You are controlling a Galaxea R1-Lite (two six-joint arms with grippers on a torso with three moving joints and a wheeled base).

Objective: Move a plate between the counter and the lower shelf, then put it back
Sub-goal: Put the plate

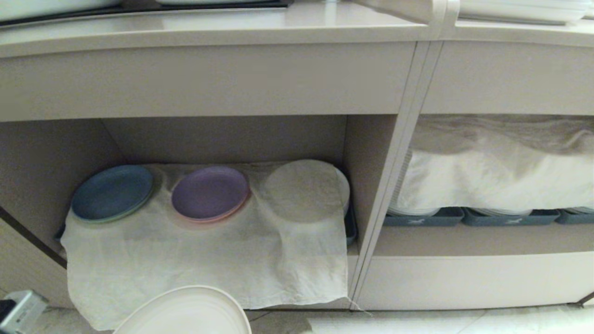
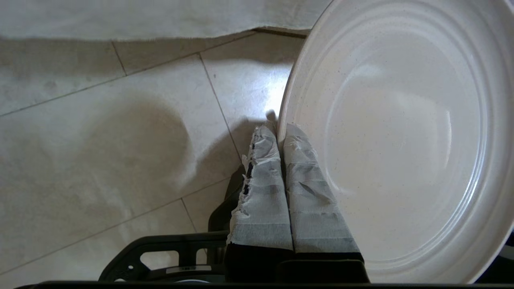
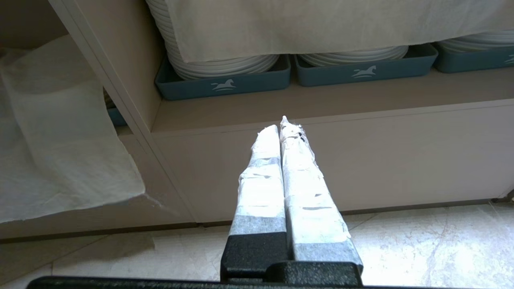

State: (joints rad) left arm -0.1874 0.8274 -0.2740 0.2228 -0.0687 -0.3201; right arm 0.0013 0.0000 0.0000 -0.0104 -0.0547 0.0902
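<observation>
Honestly, the left gripper point(image 2: 281, 130) has its fingers pinched on just the plate's point(image 2: 401, 140) rim; a jolt could drop it onto the floor point(image 2: 120, 140).

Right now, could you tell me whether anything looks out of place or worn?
The white cloth spills off the lower shelf toward the floor, and the tape on the left gripper fingers is frayed.

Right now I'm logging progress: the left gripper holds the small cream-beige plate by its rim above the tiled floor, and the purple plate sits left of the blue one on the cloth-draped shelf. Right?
One slip: in the head view the round purple plate sits right of the round blue plate, not left. The rest holds: the left gripper pinches the small cream-beige plate by its rim above the tiled floor.
</observation>
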